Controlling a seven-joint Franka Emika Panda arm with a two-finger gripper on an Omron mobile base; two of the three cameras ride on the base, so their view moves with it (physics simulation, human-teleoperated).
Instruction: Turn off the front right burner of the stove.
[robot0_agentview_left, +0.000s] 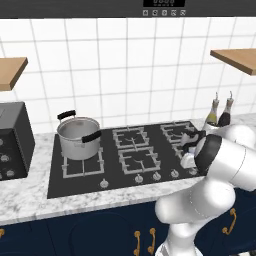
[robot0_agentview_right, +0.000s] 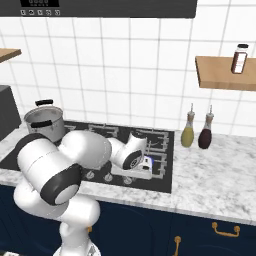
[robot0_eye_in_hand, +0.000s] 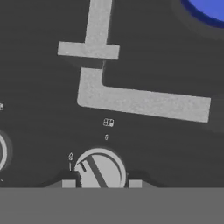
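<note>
1. The front right burner (robot0_eye_in_hand: 209, 9) is seen lit, a blue flame disc at the top right corner of the hand view; in the right base view a bit of blue (robot0_agentview_right: 148, 161) shows just beside the robot's wrist.
2. The stove (robot0_agentview_left: 75, 181) is set into the marble desk (robot0_agentview_left: 30, 197), black glass with grey grates and a row of silver knobs along its front edge.
3. The pincer (robot0_eye_in_hand: 101, 183) is placed low over the stove's front right corner, one finger tip on each side of a round silver knob (robot0_eye_in_hand: 99, 170); whether the tips touch the knob cannot be told, so its state is left as unclear.
4. A grey grate bar (robot0_eye_in_hand: 140, 101) is seen between the knob and the flame.
5. A steel pot (robot0_agentview_left: 78, 136) with black handles is seated on the front left grate.
6. Two bottles (robot0_agentview_right: 188, 131) are stood on the desk right of the stove.
7. A dark toaster oven (robot0_agentview_left: 14, 140) is seen at far left.
</note>
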